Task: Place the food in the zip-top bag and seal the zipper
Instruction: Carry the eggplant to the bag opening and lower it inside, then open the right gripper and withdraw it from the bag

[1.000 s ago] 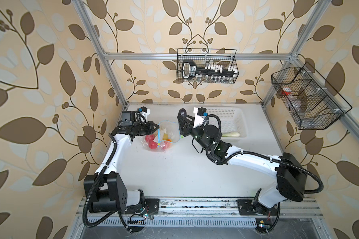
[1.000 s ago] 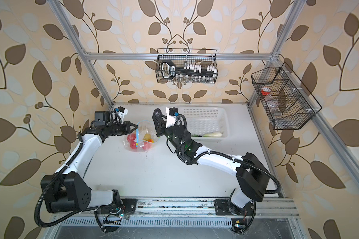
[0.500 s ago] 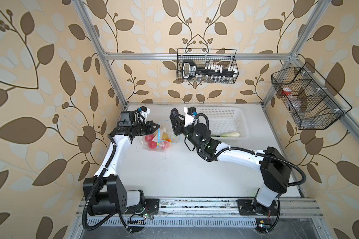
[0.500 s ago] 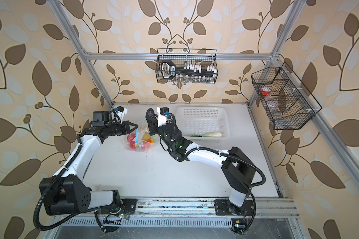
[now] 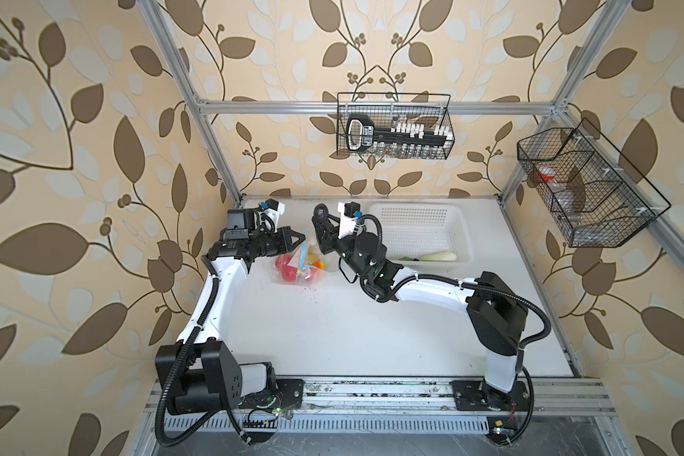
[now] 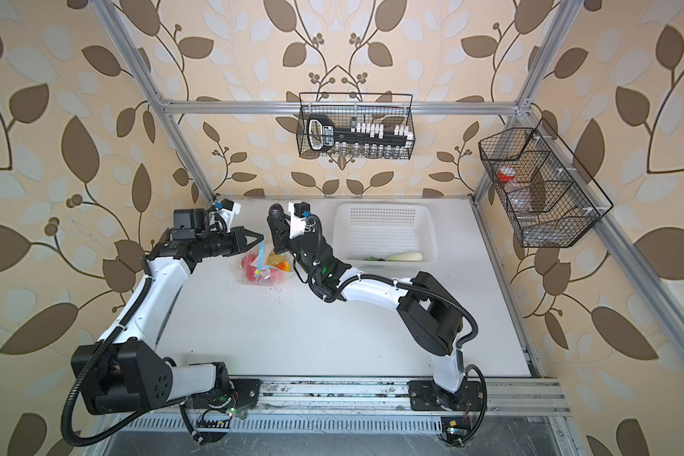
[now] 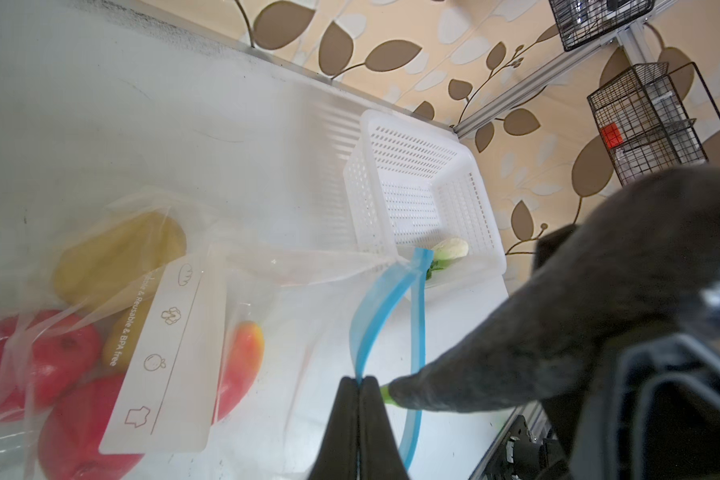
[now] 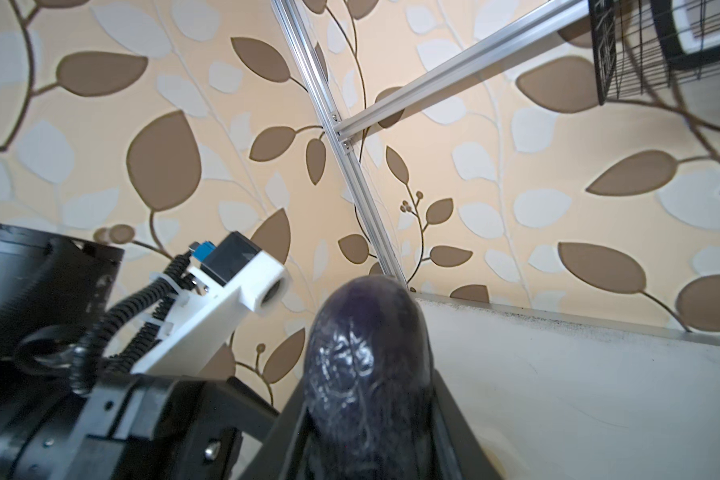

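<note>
While left tool [image 7: 360, 382] pinches zipper [image 7: 385, 286], right tool [image 8: 366, 397] grips eggplant [image 8: 366, 340] — aloft, near bag [image 7: 163, 353].

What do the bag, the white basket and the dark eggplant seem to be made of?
The zip-top bag: thin, clear plastic film, glossy; it creases and one sees through it. The white basket: rigid moulded plastic, rather matte, with regular rows of small holes. The eggplant: probably a plastic or rubber toy, dark purple, shiny with wrinkled highlights; which of the two I cannot tell.
</note>
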Action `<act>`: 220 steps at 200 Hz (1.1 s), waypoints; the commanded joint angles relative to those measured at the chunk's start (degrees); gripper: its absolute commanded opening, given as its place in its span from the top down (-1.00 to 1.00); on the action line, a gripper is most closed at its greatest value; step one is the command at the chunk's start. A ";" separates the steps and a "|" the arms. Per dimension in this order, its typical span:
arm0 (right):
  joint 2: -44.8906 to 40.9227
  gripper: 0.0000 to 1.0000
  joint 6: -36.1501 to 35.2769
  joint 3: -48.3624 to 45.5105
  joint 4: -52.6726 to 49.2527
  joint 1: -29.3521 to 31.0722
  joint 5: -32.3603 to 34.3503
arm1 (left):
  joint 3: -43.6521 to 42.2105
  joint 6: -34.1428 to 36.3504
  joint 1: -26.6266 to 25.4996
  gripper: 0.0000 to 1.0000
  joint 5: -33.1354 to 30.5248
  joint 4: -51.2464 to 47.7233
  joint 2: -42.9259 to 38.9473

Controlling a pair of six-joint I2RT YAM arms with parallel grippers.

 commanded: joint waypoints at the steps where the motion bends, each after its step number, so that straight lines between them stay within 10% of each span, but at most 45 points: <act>1: 2.04 0.55 0.06 2.37 2.24 0.47 -0.61 | 4.18 -1.97 0.41 1.00 2.99 0.35 0.60; 75: 3.87 0.37 3.35 0.45 3.41 0.54 0.21 | 7.54 -2.41 0.34 1.00 2.71 -0.47 1.75; 138: -0.52 -0.51 2.98 -0.54 -0.06 -0.15 -2.84 | 7.24 -1.80 0.34 1.00 1.47 -1.05 1.68; 220: -15.26 -0.66 9.50 -1.23 -18.67 -8.03 -10.78 | 4.33 -0.74 0.43 1.00 -0.12 0.13 0.55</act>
